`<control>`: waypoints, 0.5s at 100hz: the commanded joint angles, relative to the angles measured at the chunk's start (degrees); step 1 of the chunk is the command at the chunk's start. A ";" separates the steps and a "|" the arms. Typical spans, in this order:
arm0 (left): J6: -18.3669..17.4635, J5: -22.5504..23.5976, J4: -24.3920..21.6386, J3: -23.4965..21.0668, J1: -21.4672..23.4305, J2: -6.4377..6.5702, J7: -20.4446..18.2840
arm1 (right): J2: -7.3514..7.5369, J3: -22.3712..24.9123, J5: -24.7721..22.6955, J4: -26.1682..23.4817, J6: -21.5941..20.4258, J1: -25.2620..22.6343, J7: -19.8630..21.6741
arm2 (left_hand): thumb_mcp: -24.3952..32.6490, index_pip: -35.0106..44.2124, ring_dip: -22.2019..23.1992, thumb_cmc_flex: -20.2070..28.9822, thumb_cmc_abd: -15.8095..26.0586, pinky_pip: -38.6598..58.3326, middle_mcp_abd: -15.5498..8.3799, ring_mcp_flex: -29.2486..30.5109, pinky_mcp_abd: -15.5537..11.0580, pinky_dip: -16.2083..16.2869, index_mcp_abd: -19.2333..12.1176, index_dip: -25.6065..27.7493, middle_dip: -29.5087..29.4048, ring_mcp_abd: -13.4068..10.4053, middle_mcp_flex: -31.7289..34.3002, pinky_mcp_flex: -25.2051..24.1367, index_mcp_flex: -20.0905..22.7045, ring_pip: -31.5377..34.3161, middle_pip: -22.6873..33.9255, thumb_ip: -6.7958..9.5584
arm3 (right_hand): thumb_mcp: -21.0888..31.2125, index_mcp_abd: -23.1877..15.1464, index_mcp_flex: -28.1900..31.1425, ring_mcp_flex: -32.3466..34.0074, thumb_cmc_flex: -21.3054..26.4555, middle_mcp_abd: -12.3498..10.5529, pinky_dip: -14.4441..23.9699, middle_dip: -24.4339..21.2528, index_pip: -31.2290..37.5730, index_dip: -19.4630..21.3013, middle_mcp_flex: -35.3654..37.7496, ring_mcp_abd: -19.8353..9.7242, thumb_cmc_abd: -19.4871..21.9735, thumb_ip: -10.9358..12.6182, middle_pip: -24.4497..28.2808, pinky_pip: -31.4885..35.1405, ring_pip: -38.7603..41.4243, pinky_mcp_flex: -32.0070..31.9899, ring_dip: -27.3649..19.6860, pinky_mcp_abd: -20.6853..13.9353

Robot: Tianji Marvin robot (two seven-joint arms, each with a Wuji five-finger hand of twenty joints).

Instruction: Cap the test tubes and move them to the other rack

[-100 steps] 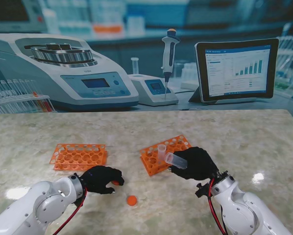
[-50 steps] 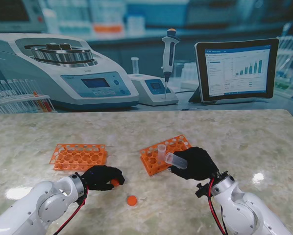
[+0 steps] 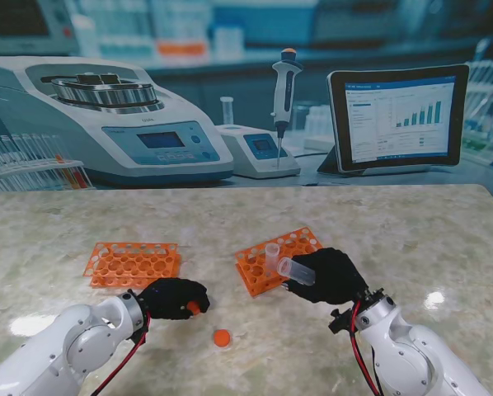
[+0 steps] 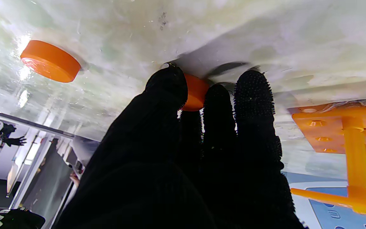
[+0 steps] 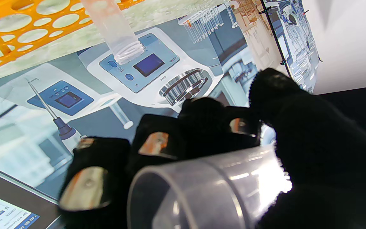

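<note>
Left wrist view: left hand [image 4: 183, 152] fingers pinch an orange cap [image 4: 195, 92].

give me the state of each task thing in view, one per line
left hand: pinching an orange cap, low at the table
held cap: pinched between the fingertips
spare cap: lying loose on the table
right hand: shut on an uncapped tube
held tube: tilted, open mouth toward the left hand
second tube: upright in the right rack, uncapped
right rack: holds one tube
left rack: no tubes in it
</note>
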 commanded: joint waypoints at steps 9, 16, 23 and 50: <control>0.09 0.20 2.27 0.91 0.94 0.17 -1.40 | -0.10 -0.05 0.01 -0.37 0.06 -0.50 -0.02 | 1.07 6.39 -2.56 5.48 -0.35 0.35 -0.18 3.42 -2.04 -2.16 0.11 1.01 1.74 1.71 6.69 1.33 4.38 -0.14 1.84 1.16 | 0.00 -3.07 2.78 4.17 3.47 1.07 0.58 1.39 3.03 2.93 3.76 -7.66 -0.03 1.14 0.34 7.15 10.07 1.77 2.82 -0.50; 0.00 0.18 2.33 0.96 0.85 0.17 -1.36 | -0.10 -0.03 0.04 -0.39 0.08 -0.52 0.01 | 1.05 6.91 -2.50 5.48 -0.27 0.34 -0.36 3.43 -2.05 -2.11 -0.24 0.90 1.99 1.73 6.88 1.42 5.00 -0.06 1.77 1.18 | -0.03 -3.07 2.78 4.17 3.48 1.07 0.55 1.40 3.02 2.94 3.75 -7.66 0.01 1.12 0.31 7.08 10.07 1.76 2.82 -0.53; -0.13 0.29 2.39 0.95 0.81 0.16 -1.20 | -0.09 -0.04 0.05 -0.40 0.05 -0.52 0.02 | 0.98 7.69 -2.35 5.45 -0.18 0.29 -0.43 3.44 -2.14 -2.04 -0.71 0.72 2.39 1.79 7.12 1.51 5.71 0.11 1.63 1.21 | -0.09 -3.15 2.68 4.17 3.49 1.06 0.55 1.41 2.97 2.95 3.75 -7.66 0.01 1.10 0.28 7.08 10.07 1.76 2.82 -0.54; -0.24 0.38 2.75 1.07 0.67 0.09 -0.51 | -0.11 -0.14 0.11 -0.39 -0.09 -0.50 -0.02 | 0.62 8.91 -2.47 5.46 0.02 -0.37 -0.21 3.39 -2.51 -1.61 -0.25 -3.51 3.22 1.91 7.27 1.74 8.19 0.36 0.53 1.47 | -0.17 -3.20 2.68 4.17 3.45 1.04 0.55 1.45 2.91 3.01 3.75 -7.64 0.04 1.08 0.22 7.08 10.05 1.76 2.81 -0.54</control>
